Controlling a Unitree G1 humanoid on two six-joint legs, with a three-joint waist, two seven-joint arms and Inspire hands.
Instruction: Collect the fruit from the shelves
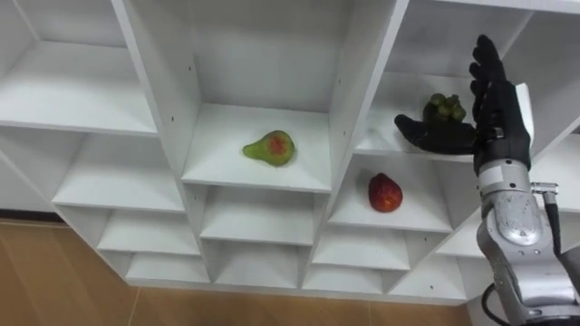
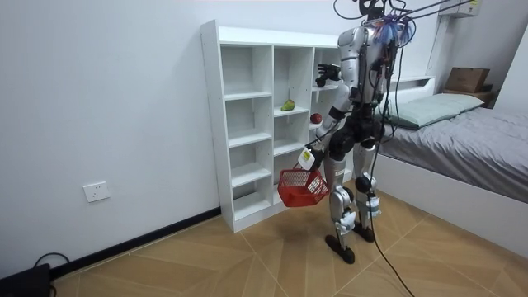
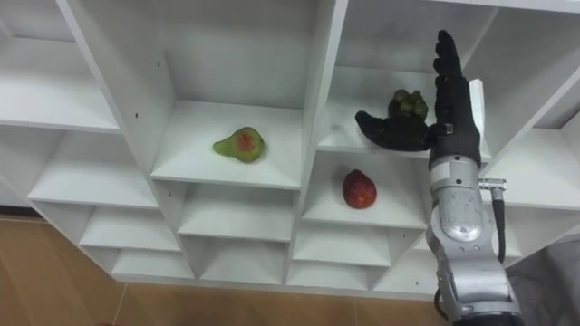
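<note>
In the upper compartment of the right-hand column of the white shelving unit sits a dark fruit with a green top, towards the back of its shelf. The robot's right hand is raised at the mouth of this compartment, spread wide: its fingers point straight up and its thumb juts out sideways, passing low across the front of the fruit. It holds nothing, and whether the thumb touches the fruit cannot be told.

One compartment lower in the same column lies a red fruit, near the middle of its shelf. In the middle column, on the shelf level with the gap between those two, a green pear with a red blush lies on its side, well apart from the other fruit. The remaining compartments visible from the head camera are bare white boards.

In the room view the robot stands upright on the wooden floor, facing the shelving unit, its right arm lifted to the upper shelf. Its left hand hangs low beside its thigh with a red basket hanging from it by the handle. A bed with grey bedding stands behind the robot at the room view's right.
</note>
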